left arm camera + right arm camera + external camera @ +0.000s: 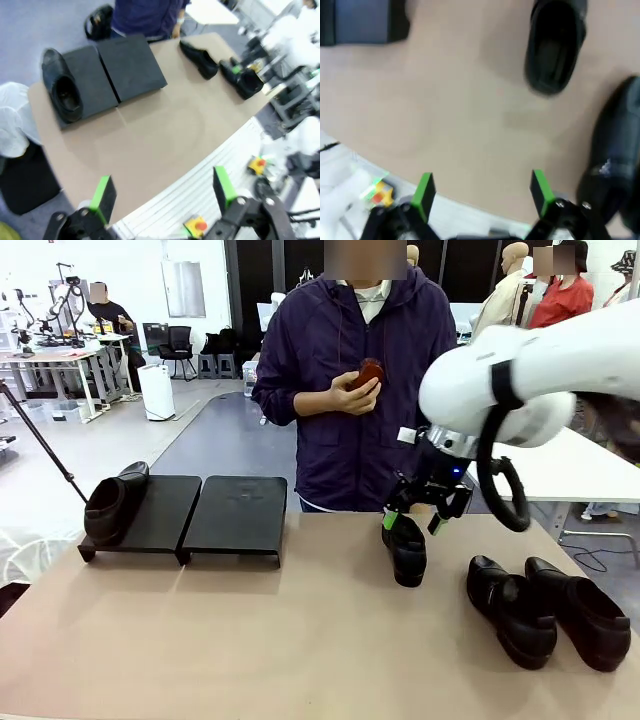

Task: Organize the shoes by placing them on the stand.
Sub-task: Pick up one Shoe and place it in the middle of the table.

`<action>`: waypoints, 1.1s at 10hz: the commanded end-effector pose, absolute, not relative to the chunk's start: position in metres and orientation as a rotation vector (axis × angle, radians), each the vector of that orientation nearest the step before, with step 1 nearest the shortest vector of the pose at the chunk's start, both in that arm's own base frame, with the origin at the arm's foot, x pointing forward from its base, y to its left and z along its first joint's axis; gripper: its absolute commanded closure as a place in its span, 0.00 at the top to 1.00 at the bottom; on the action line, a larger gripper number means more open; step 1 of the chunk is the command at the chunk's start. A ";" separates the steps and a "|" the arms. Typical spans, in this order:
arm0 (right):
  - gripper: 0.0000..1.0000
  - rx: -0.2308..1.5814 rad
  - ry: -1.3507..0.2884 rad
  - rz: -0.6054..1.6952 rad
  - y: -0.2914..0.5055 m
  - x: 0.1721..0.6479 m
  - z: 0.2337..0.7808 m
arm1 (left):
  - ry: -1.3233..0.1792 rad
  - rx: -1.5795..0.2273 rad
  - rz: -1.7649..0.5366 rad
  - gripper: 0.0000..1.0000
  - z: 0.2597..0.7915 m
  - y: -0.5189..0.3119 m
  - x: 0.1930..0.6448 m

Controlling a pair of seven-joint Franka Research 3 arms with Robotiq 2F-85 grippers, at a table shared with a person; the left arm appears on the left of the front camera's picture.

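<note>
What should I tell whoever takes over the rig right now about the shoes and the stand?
Left gripper: open, empty, high over the table.
Right gripper: open, empty, close above the middle shoe.
Done: one shoe on the stand, left section.
Left to do: the middle shoe and two shoes on the table's right go on the stand.

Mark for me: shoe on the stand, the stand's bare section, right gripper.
shoe on the stand (110, 508), front view, middle of its upper.
stand (237, 512), front view, top of its bare right section.
right gripper (413, 523), front view, midway between its green-padded fingertips.
</note>
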State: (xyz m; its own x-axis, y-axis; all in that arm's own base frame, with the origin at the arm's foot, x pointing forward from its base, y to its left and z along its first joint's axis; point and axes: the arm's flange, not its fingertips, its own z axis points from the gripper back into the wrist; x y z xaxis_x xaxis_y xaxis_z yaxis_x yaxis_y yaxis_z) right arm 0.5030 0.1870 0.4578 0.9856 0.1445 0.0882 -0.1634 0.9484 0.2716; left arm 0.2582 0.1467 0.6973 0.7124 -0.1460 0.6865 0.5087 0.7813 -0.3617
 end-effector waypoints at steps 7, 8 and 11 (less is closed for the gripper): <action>1.00 0.216 -0.117 0.170 0.202 0.598 0.420 | -0.701 -0.585 -0.398 1.00 0.696 0.146 0.257; 1.00 0.216 -0.117 0.170 0.202 0.598 0.420 | -0.701 -0.585 -0.398 1.00 0.696 0.146 0.257; 1.00 0.212 -0.067 0.165 0.209 0.622 0.402 | -0.701 -0.585 -0.398 1.00 0.696 0.146 0.257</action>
State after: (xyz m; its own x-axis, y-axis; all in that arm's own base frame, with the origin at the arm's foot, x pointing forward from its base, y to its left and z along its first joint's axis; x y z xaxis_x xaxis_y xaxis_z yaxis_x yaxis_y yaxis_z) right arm 0.6030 0.2064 0.4081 0.9836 0.1419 0.1113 -0.1616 0.9673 0.1955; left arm 0.2583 0.1468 0.6971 0.7127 -0.1459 0.6862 0.5084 0.7814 -0.3619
